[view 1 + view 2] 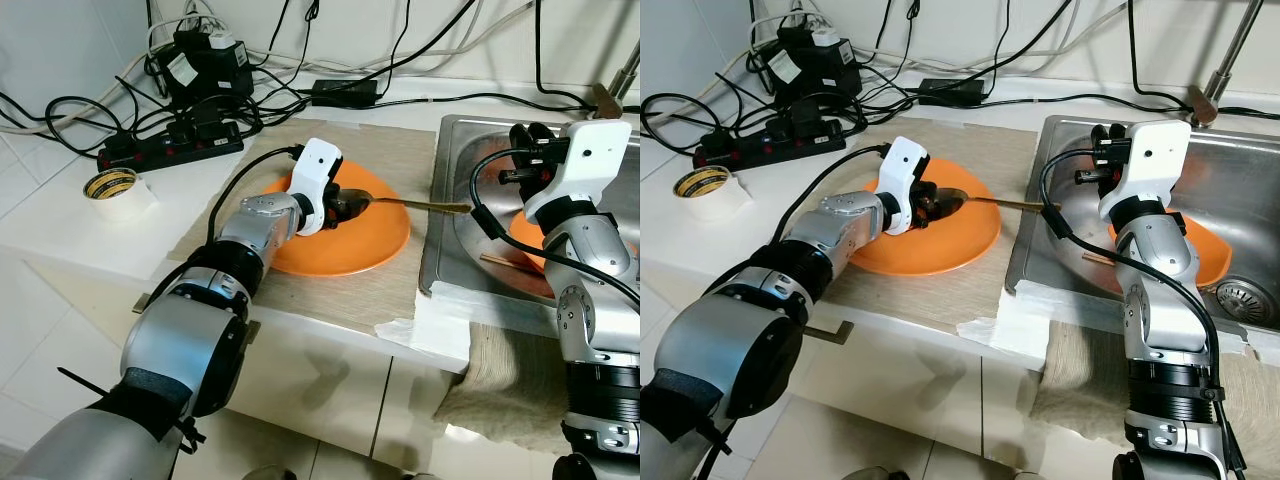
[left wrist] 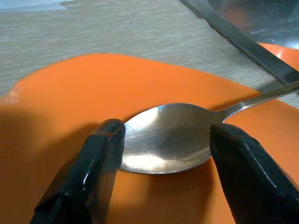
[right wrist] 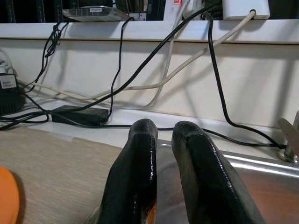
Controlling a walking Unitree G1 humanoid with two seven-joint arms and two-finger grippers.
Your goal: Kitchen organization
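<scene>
The left claw (image 2: 163, 154) sits low over the round orange plastic plate (image 1: 355, 235), its two black fingers (image 2: 88, 172) spread apart on either side of the bowl of the silver metal spoon (image 2: 168, 137). The fingers are touching the spoon; no clear gap shows on either side, so the claw is closed on it. The spoon's bowl rests on the plate, and its thin handle (image 1: 435, 206) reaches out past the plate's rim toward the stainless steel sink (image 1: 1260, 180). The plate lies on a beige woven mat (image 1: 400, 150) spread over the white surface (image 1: 60, 215).

The right claw (image 3: 163, 168) is held up over the sink, its two fingers (image 3: 135, 177) closed almost together with nothing between them. Below that arm, a second orange dish (image 1: 1215, 255) lies in the sink basin, with a wooden stick (image 1: 510, 262) beside it.

Further out on the surface, a roll of pale tape (image 1: 115, 190) lies near the left edge. Behind the mat sit a black power strip (image 1: 170, 145), a black adapter brick (image 1: 343, 92) and a tangle of black and white cables (image 1: 90, 105) along the wall.
</scene>
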